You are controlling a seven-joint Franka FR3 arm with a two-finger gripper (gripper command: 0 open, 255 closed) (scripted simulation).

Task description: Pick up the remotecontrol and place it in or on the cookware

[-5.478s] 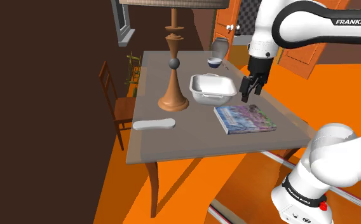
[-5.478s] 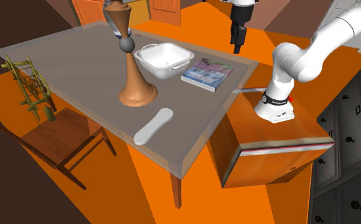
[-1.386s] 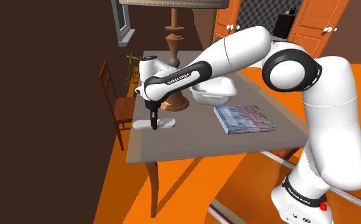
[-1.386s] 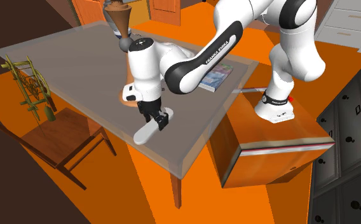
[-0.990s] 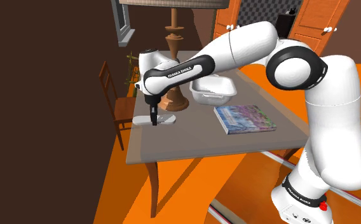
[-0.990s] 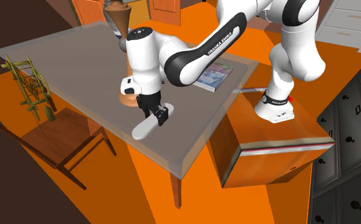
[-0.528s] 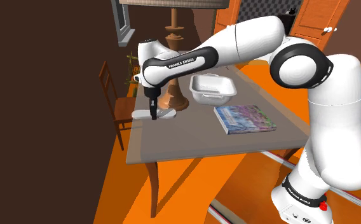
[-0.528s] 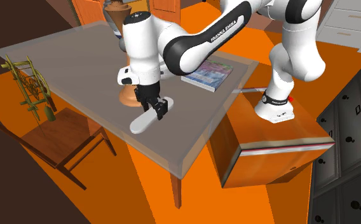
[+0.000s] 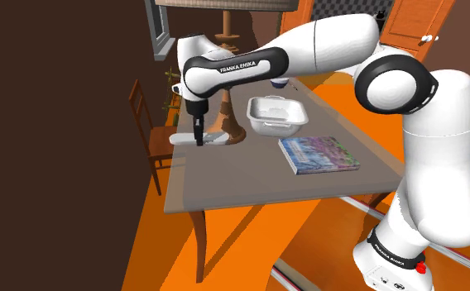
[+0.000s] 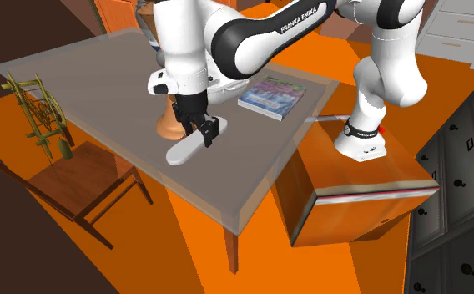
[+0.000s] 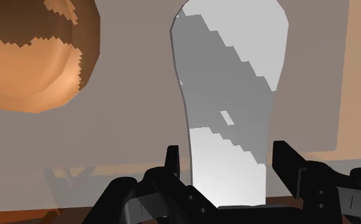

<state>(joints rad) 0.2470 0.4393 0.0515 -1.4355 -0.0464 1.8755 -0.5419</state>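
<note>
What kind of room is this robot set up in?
Probably a dining or living room in a house: a grey rectangular table with a brown wooden chair beside it, a large turned wooden lamp base standing on the table, and orange panelled doors behind.

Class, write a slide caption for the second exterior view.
Black gripper holds the white remote control over the grey table, beside the lamp base.

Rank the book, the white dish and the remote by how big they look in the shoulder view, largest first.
1. book: largest, though it also lies nearer the camera than the dish.
2. white dish.
3. remote: a thin sliver, partly covered by the gripper.
</note>
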